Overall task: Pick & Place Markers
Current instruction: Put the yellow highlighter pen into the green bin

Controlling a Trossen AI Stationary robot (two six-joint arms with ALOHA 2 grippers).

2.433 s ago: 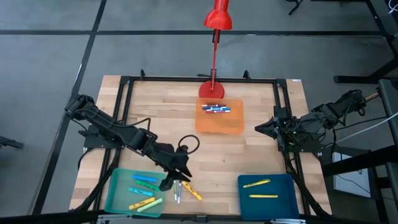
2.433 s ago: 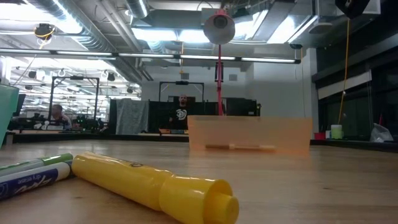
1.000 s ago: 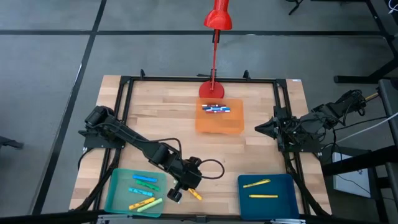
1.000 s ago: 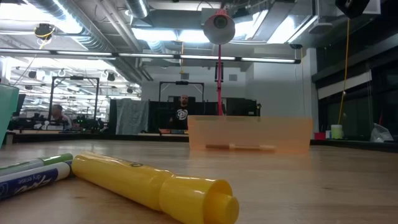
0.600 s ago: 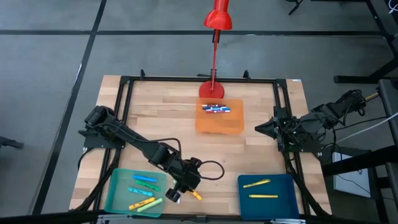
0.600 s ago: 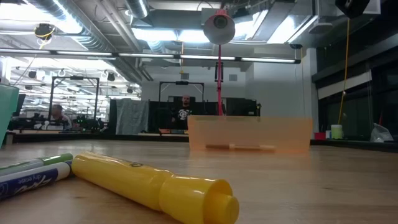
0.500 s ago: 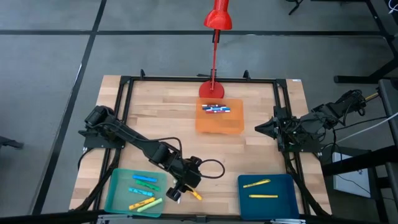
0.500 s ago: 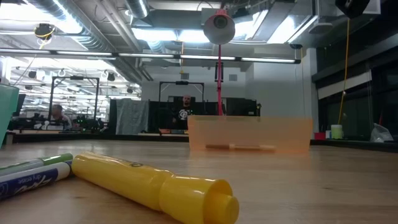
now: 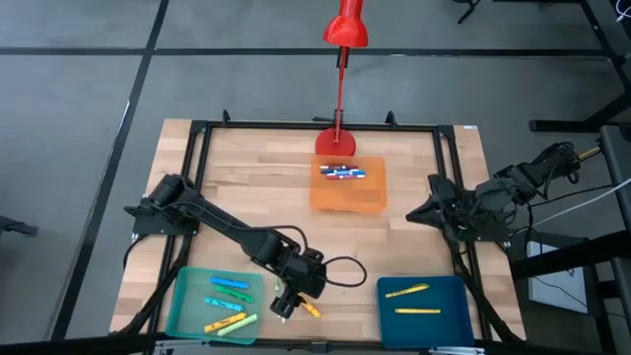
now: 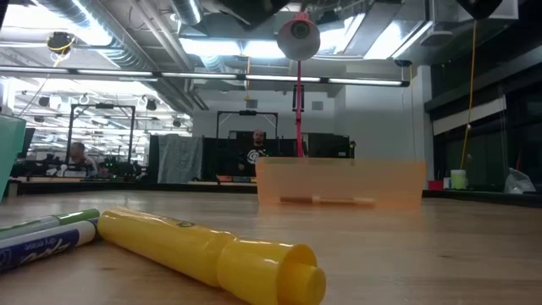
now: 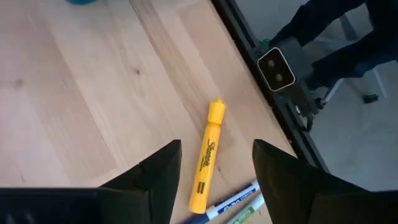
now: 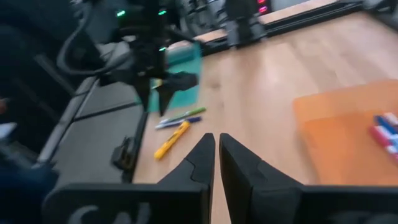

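A yellow marker (image 11: 208, 157) lies flat on the wood near the table's front edge, also seen in the high view (image 9: 310, 309) and close up in the low view (image 10: 212, 254). A blue marker and a green-capped marker (image 11: 235, 204) lie right beside it. My left gripper (image 11: 216, 171) hangs open above the yellow marker, tilted steeply down, one finger to each side and clear of it. My right gripper (image 12: 216, 155) is shut and holds nothing, raised at the table's right edge (image 9: 421, 209).
A teal tray (image 9: 187, 316) at the front left holds several markers. A blue tray (image 9: 449, 296) at the front right holds two yellow ones. An orange tray (image 9: 350, 197) with blue markers sits mid-back, in front of the red lamp's base (image 9: 335, 141). The black frame (image 11: 273, 93) borders the table.
My left gripper has gone a little toward the table's right edge and down, tipping more steeply over the yellow marker. My right gripper has turned slightly on the spot. The markers have not moved.
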